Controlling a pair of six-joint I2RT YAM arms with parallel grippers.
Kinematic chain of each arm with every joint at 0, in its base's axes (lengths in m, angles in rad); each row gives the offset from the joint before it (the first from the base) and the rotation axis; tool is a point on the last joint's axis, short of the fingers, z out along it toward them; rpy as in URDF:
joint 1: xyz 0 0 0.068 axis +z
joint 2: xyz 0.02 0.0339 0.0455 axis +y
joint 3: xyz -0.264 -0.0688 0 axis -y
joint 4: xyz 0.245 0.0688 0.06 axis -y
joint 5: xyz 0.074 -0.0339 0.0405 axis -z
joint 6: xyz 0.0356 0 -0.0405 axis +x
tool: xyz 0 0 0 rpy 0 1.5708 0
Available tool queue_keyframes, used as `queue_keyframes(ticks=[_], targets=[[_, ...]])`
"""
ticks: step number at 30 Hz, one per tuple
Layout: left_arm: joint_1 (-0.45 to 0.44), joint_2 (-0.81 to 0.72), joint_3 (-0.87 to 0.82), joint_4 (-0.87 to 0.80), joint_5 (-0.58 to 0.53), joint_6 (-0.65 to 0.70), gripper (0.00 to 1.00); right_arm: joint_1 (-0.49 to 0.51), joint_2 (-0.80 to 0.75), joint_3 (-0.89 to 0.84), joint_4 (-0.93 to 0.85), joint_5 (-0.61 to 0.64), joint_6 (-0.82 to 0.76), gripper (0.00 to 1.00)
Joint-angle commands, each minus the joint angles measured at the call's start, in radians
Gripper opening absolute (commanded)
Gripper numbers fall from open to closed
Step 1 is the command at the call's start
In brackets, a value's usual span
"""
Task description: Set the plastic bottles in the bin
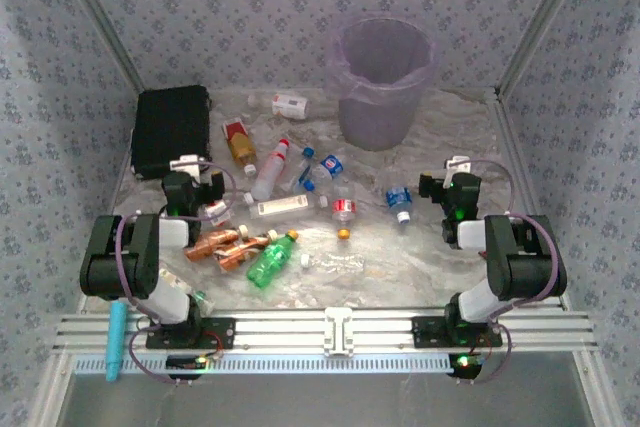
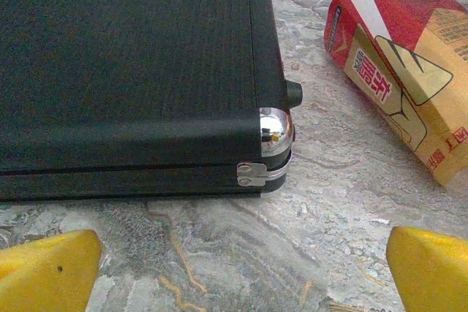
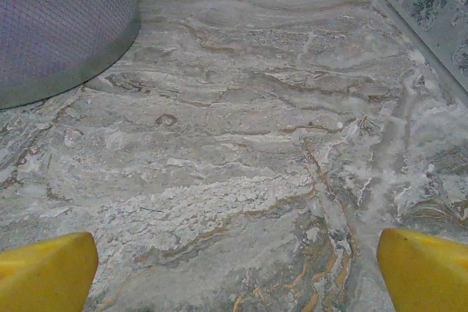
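Left wrist: we see our left gripper (image 2: 234,275) wide and empty, black case (image 2: 131,71) at eleven o'clock; right gripper (image 3: 234,275) equally wide, touching nothing.

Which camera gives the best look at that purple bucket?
The top external view: the bin stands whole there, rim and open mouth included. The right wrist view catches a slice of its lower wall at upper left.
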Motion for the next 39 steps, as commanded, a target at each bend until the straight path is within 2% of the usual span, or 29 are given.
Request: queue_keyframes(ticks=[1, 25, 27, 32, 35, 39], targets=[[-0.003, -0.003, 0.000, 0.032, 0.010, 0.002, 1.00, -0.006, -0.008, 0.007, 0.003, -0.008, 0.001, 1.00], [0.003, -0.008, 0.005, 0.025, 0.011, -0.004, 1.00, -0.011, -0.009, 0.009, 0.001, -0.015, 0.004, 1.00], [0.002, -0.063, 0.037, -0.078, -0.021, -0.019, 1.00, -0.011, -0.053, 0.031, -0.079, 0.004, 0.015, 1.00], [0.000, -0.248, 0.121, -0.360, -0.079, -0.056, 1.00, -0.005, -0.239, 0.176, -0.455, 0.022, 0.042, 1.00], [0.000, -0.348, 0.211, -0.597, -0.107, -0.140, 1.00, 0.017, -0.301, 0.291, -0.733, 0.052, 0.082, 1.00], [0.000, -0.410, 0.407, -1.031, -0.113, -0.311, 1.00, 0.090, -0.335, 0.438, -1.037, 0.055, 0.099, 1.00]])
